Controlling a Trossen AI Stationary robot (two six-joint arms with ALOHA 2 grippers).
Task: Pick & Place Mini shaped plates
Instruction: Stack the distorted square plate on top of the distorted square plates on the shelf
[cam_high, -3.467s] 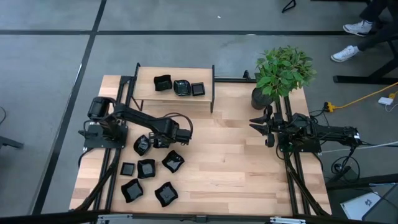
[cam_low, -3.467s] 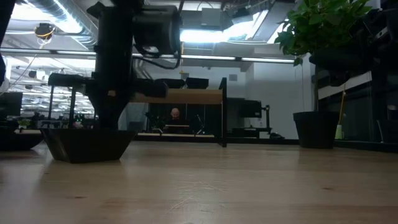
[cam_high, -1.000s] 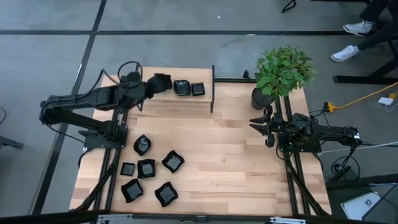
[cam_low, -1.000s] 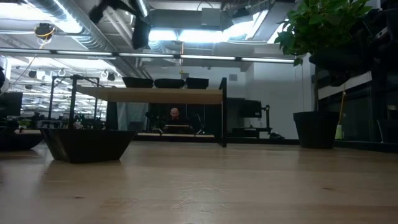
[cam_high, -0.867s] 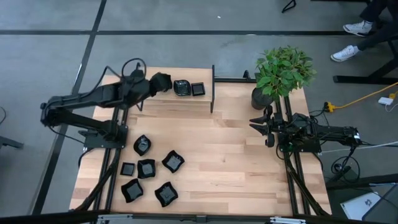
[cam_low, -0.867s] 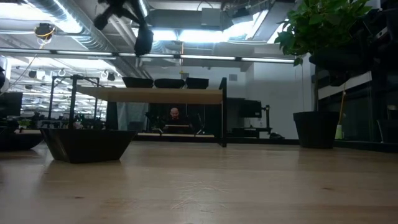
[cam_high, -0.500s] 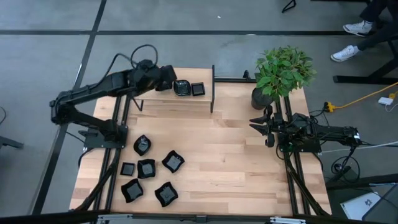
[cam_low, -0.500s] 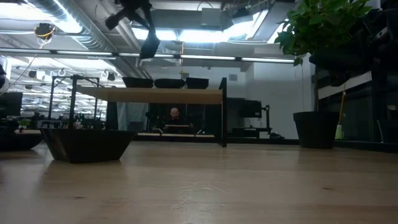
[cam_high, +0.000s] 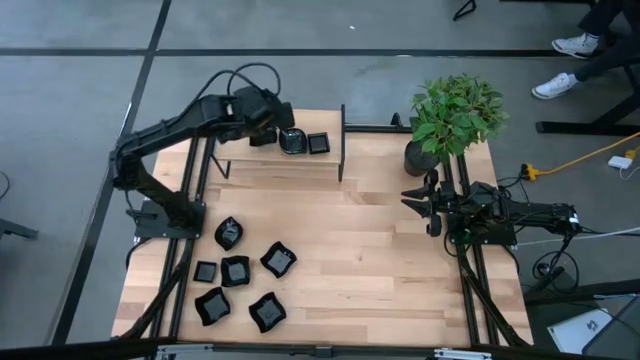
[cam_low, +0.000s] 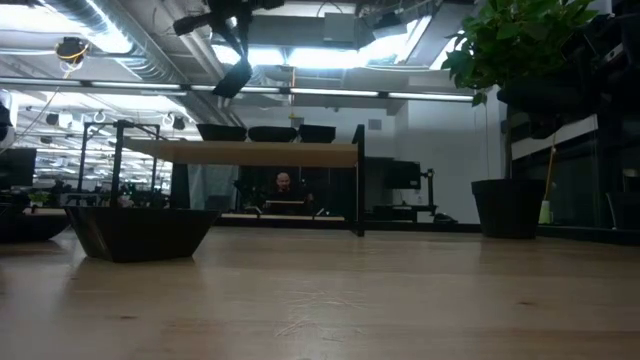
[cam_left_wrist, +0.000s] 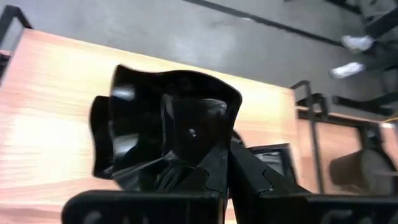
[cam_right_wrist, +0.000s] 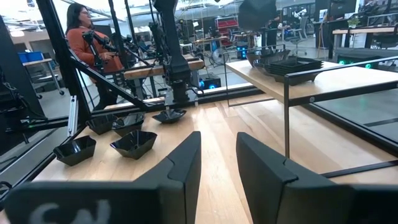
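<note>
Overhead, the left gripper (cam_high: 268, 122) is clamping a wavy-edged plate (cam_left_wrist: 168, 134) above the raised shelf (cam_high: 240, 160) (back-left corner). The right gripper (cam_high: 412, 197) is waiting, fingers apart, near the desk's right edge.

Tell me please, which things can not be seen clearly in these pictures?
- High view: the left pincer and the plate it carries are hidden under the arm's wrist, above the shelf.
- Left wrist view: the held plate covers the middle of the shelf; the plate's lower edge is behind the fingers.
- Low view: the plates on the shelf are only dark silhouettes; their shapes cannot be told.
- Right wrist view: the right pincer waits open.
</note>
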